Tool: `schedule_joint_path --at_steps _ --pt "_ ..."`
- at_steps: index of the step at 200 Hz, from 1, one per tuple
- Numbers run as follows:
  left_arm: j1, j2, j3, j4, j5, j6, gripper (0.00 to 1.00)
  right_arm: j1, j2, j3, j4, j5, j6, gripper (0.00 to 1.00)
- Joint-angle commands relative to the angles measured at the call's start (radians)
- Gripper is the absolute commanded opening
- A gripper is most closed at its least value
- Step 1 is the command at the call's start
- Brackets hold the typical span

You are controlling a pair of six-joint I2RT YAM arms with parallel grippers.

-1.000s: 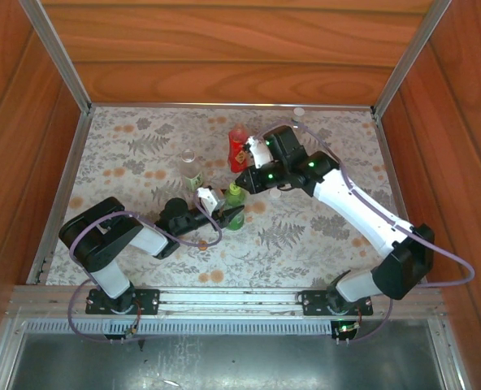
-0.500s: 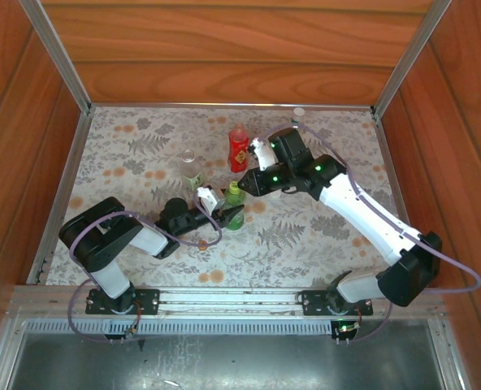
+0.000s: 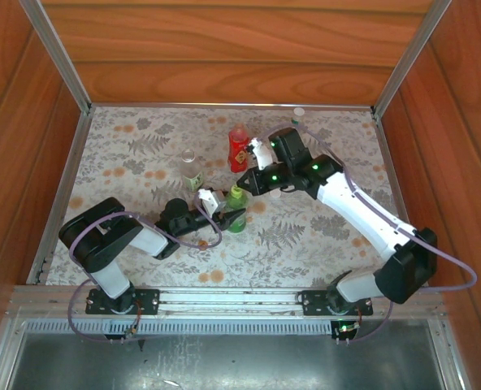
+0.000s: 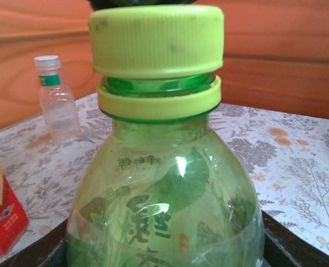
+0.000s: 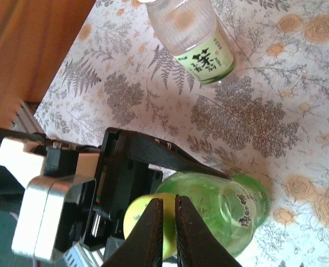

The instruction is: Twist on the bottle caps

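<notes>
The green bottle stands upright near the middle of the table, and my left gripper is shut on its body. Its black fingers flank the bottle in the left wrist view. A yellow-green cap sits on the bottle's neck, above the collar ring. My right gripper hangs shut right over that cap, fingertips at its top. The red bottle, a clear bottle with a green label and a small clear bottle with a white cap stand apart.
Wooden walls with metal rails enclose the flowered tablecloth. The red bottle stands close behind the green one. The clear labelled bottle stands to the left of the grippers. The small capped bottle is at the back right edge.
The right wrist and forearm shifted slightly over the green bottle, its jaws staying shut. The left arm and the bottle have held still.
</notes>
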Motion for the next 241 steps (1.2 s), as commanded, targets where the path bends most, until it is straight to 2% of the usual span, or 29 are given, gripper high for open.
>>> schedule_joint_path --at_steps 1,30,53,67,86,116,144,164,197,241 --pt "0.005 -0.023 -0.002 0.013 -0.004 -0.005 0.59 0.016 -0.053 -0.061 -0.026 -0.138 -0.003 0.11" --pt "0.004 -0.025 -0.003 0.009 -0.009 0.003 0.59 0.017 -0.096 -0.065 -0.018 -0.127 -0.022 0.16" --pt "-0.005 -0.040 -0.008 -0.002 -0.023 0.044 0.59 0.016 -0.123 -0.042 -0.050 -0.059 -0.096 0.25" --pt "-0.015 -0.062 -0.008 -0.043 -0.034 0.093 0.59 0.017 -0.142 -0.031 -0.069 -0.007 -0.152 0.35" --pt "-0.033 -0.113 -0.004 -0.138 -0.056 0.180 0.59 0.021 -0.166 -0.020 -0.092 0.052 -0.250 0.47" --pt "-0.047 -0.209 0.000 -0.299 -0.080 0.308 0.59 0.062 -0.201 -0.005 -0.169 0.169 -0.541 0.57" --pt "-0.060 -0.289 0.003 -0.443 -0.092 0.423 0.59 0.145 -0.227 -0.033 -0.198 0.254 -0.897 0.59" --pt "-0.070 -0.330 0.003 -0.507 -0.111 0.475 0.59 0.206 -0.211 -0.027 -0.194 0.340 -1.049 0.58" --pt "-0.070 -0.370 -0.003 -0.539 -0.110 0.490 0.59 0.256 -0.158 -0.010 -0.162 0.379 -1.112 0.52" --pt "-0.079 -0.386 -0.003 -0.552 -0.101 0.495 0.59 0.261 -0.104 0.002 -0.140 0.388 -1.125 0.46"
